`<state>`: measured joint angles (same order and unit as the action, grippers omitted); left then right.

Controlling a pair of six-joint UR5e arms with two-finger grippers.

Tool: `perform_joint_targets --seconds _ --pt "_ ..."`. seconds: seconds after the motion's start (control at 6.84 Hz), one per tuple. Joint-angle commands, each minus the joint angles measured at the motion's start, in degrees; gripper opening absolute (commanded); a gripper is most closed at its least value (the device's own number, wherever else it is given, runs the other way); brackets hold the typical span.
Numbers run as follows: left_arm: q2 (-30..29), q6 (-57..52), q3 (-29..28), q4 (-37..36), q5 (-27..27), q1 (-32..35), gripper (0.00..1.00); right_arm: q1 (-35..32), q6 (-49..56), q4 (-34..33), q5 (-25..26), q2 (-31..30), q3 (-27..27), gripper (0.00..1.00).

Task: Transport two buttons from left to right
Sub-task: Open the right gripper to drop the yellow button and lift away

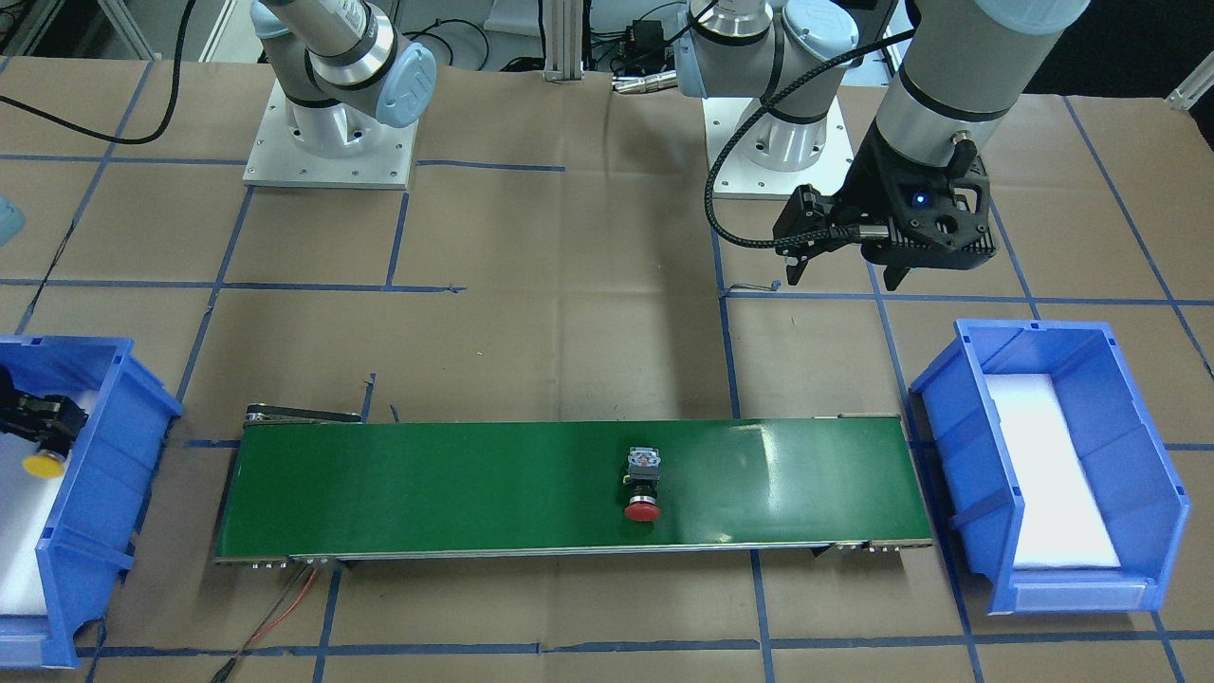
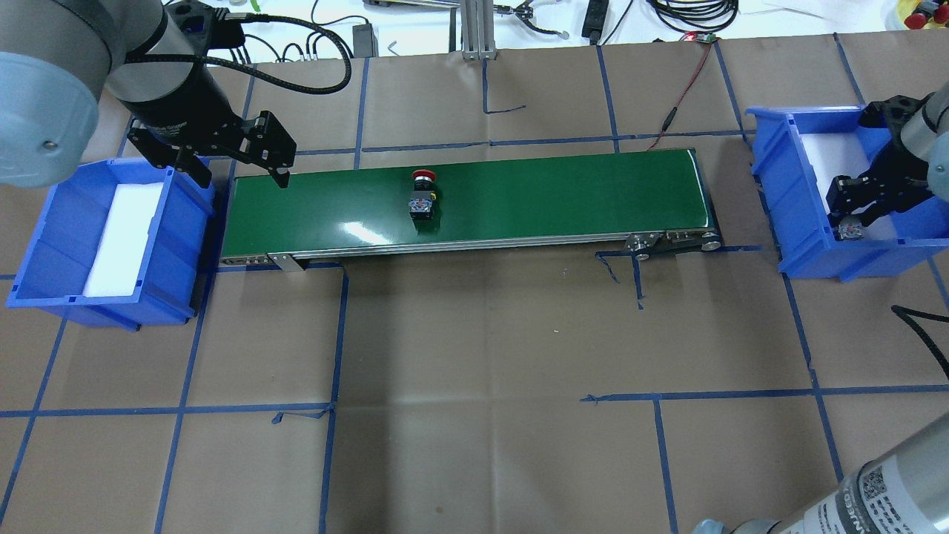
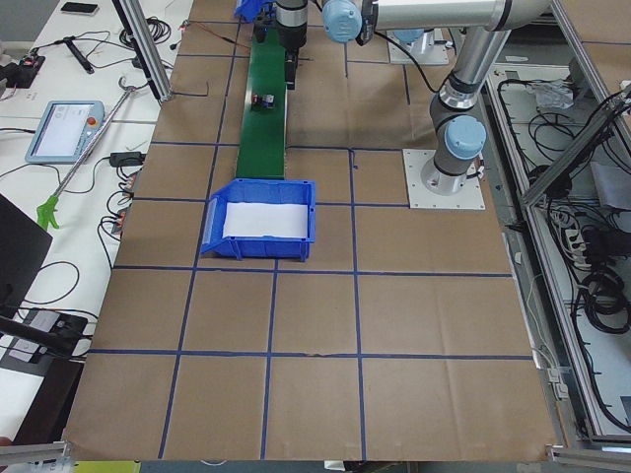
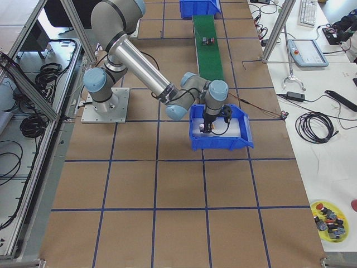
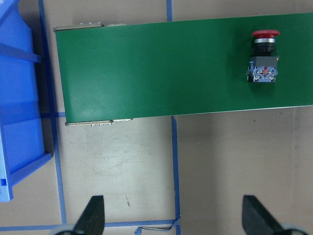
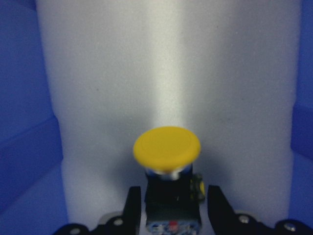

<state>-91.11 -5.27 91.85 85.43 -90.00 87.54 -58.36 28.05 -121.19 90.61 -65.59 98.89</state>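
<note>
The red button (image 1: pixel 643 489) (image 2: pixel 422 194) lies alone on its side near the middle of the green conveyor belt (image 1: pixel 427 484) (image 2: pixel 556 193). My left gripper (image 2: pixel 242 178) (image 1: pixel 844 278) hangs open and empty above the belt's left end; its wrist view shows the red button (image 5: pixel 264 56) well ahead of the spread fingers (image 5: pixel 93 215). My right gripper (image 2: pixel 851 226) (image 6: pixel 170 193) is inside the right blue bin (image 2: pixel 786 185), opening to release the yellow button (image 6: pixel 167 147) (image 1: pixel 44 465), just over the white foam.
The left blue bin (image 2: pixel 178 245) (image 1: pixel 958 427) with its white foam liner stands beside the belt's left end. Red and black wires (image 1: pixel 285 607) trail from the conveyor's right end. Blue tape lines cross the brown paper table.
</note>
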Motion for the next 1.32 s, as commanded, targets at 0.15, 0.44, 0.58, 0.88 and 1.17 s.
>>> perform_joint_targets --seconds 0.15,0.44,0.58,0.88,1.17 --pt "0.1 -0.1 0.1 0.1 0.0 0.0 0.99 -0.1 -0.1 -0.3 -0.4 -0.2 -0.8 0.85" --pt "0.0 0.0 0.1 0.0 0.0 0.0 0.99 -0.7 -0.6 -0.3 -1.1 -2.7 -3.8 0.98" --pt "0.1 -0.1 0.1 0.0 0.0 0.0 0.99 -1.2 -0.6 0.4 -1.3 -6.4 -5.4 0.99" --pt "0.1 0.0 0.1 0.0 0.0 0.0 0.99 -3.2 -0.5 0.7 -1.0 -13.0 -6.4 1.0" --pt "0.1 0.0 0.1 0.0 0.0 0.0 0.99 -8.9 -1.1 7.7 -0.8 -15.6 -9.5 1.0"
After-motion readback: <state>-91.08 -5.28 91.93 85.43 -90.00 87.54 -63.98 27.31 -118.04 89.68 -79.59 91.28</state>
